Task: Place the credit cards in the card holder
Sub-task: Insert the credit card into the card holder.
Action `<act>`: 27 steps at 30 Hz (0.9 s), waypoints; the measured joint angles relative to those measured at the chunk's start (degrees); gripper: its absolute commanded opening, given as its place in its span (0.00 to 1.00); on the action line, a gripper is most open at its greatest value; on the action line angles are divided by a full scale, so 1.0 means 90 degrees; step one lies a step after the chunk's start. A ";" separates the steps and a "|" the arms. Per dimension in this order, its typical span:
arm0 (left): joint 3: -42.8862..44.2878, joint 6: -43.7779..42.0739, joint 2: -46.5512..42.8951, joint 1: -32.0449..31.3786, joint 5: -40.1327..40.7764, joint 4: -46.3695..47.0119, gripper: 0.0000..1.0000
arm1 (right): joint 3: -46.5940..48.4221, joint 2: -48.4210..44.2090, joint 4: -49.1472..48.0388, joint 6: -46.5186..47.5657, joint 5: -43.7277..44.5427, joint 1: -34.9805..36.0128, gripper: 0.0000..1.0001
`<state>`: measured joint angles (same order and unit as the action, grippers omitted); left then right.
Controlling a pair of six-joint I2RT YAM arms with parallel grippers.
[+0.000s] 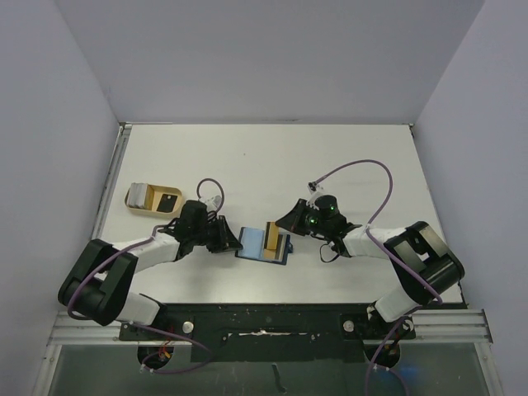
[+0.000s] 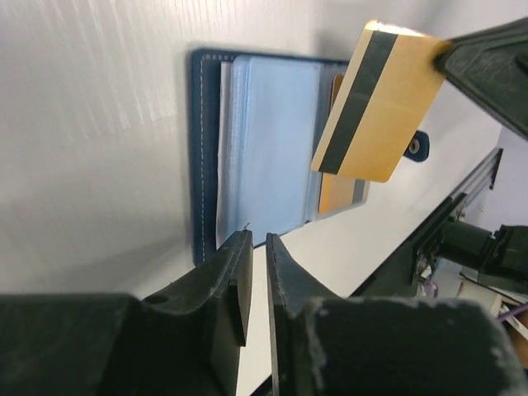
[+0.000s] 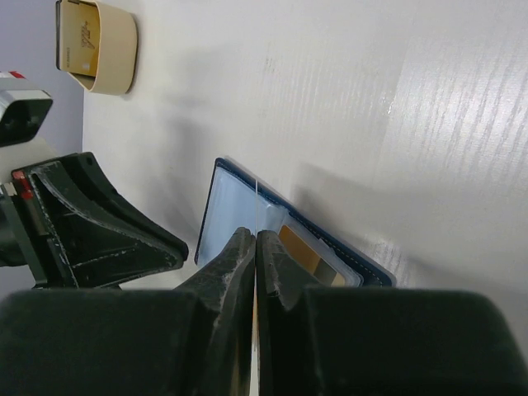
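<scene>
Navy wallet point(image 1: 252, 246) lying open on the white tabletop point(image 1: 330, 165) between the two arms, pale blue sleeves facing up. Right pincer point(image 3: 255, 243) clenched on one end of a gold card point(image 2: 375, 107) with a dark stripe. Card held tilted above the wallet half that carries the snap tab point(image 2: 417, 147), lower corner over that page; touching it or not, cannot tell. Second card point(image 2: 337, 194), orange-gold, already tucked into a slot on the same page, partly hidden behind the held one. Left pincer point(image 2: 258, 247) low at the wallet's opposite edge, jaws nearly together with only a thin slit between them, nothing in the slit, tips just beside the navy border. Beige tray point(image 3: 120, 37) well apart from the wallet, on the left arm's side, holding a tan card-like piece.
</scene>
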<state>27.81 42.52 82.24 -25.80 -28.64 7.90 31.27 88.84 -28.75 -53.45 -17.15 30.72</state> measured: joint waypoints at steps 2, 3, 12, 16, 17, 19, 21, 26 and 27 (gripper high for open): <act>0.0092 -0.0066 -0.0138 0.0000 0.0228 -0.0151 0.14 | -0.0002 0.0000 -0.0010 -0.0017 -0.0010 0.0000 0.00; 0.0131 -0.0102 -0.0170 0.0000 0.0316 -0.0209 0.14 | -0.0002 0.0000 -0.0019 -0.0022 -0.0012 0.0000 0.00; 0.0204 -0.0304 0.0000 0.0000 0.0760 -0.0478 0.14 | -0.0053 0.0100 -0.0299 -0.0163 -0.0102 0.0000 0.00; 0.0172 -0.0291 0.0138 -0.0005 0.0755 -0.0464 0.13 | -0.0080 0.0255 -0.0323 -0.0170 -0.0100 -0.0002 0.00; 0.0160 -0.0282 0.0138 -0.0005 0.0741 -0.0449 0.12 | -0.0087 0.0279 -0.0325 -0.0168 -0.0102 -0.0005 0.00; 0.0141 -0.0270 0.0138 -0.0015 0.0726 -0.0418 0.11 | -0.0092 0.0323 -0.0323 -0.0168 -0.0100 -0.0012 0.00; 0.0104 -0.0248 0.0138 -0.0032 0.0707 -0.0372 0.11 | -0.0102 0.0328 -0.0328 -0.0165 -0.0100 -0.0034 0.00; 0.0034 -0.0158 0.0138 -0.0085 0.0656 -0.0243 0.11 | -0.0121 0.0328 -0.0323 -0.0151 -0.0092 -0.0041 0.00; 0.0017 -0.0136 0.0138 -0.0097 0.0653 -0.0209 0.11 | -0.0121 0.0328 -0.0325 -0.0136 -0.0087 -0.0041 0.00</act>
<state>27.97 41.30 83.48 -26.68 -22.76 6.02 30.17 91.79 -31.68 -54.68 -17.93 30.35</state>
